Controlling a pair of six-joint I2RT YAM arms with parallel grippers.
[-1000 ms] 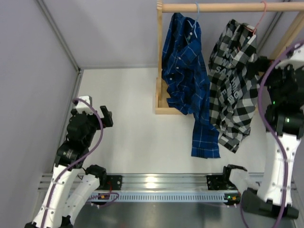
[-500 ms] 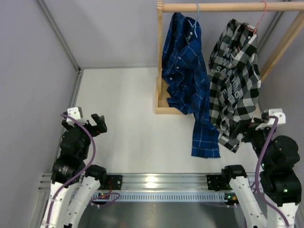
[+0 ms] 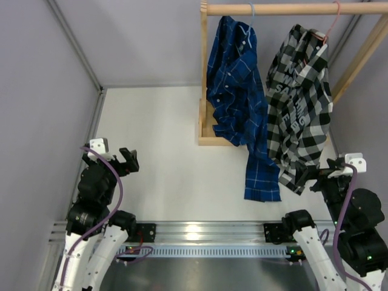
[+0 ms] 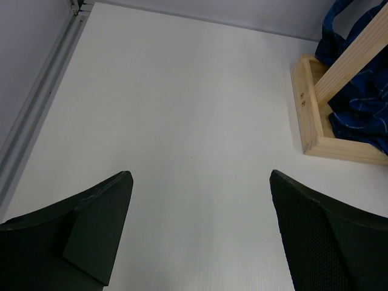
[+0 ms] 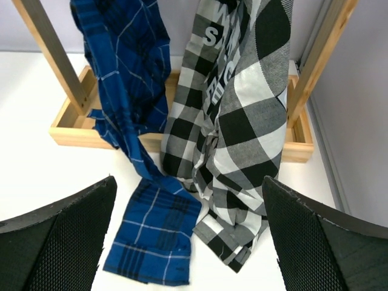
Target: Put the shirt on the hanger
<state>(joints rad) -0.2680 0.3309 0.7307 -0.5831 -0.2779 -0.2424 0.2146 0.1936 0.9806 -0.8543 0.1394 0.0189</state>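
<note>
The black-and-white checked shirt with white lettering hangs from the pink hanger, whose hook sits over the wooden rail. Its hem trails onto the table. My right gripper stands open at the near right, well above the shirt's lower edge, and holds nothing. In the right wrist view the shirt hangs ahead of the gripper. My left gripper stands open at the near left over bare table, far from the shirt. Nothing lies in the left gripper in its wrist view.
A blue plaid shirt hangs on a light blue hanger left of the checked one, its tail on the table. The wooden rack base stands at the back. Grey walls close in the left and back.
The right arm has drawn back toward the near edge. The right gripper came down from beside the shirt's upper part to well above its hem. The shirt hangs alone on the hanger.
</note>
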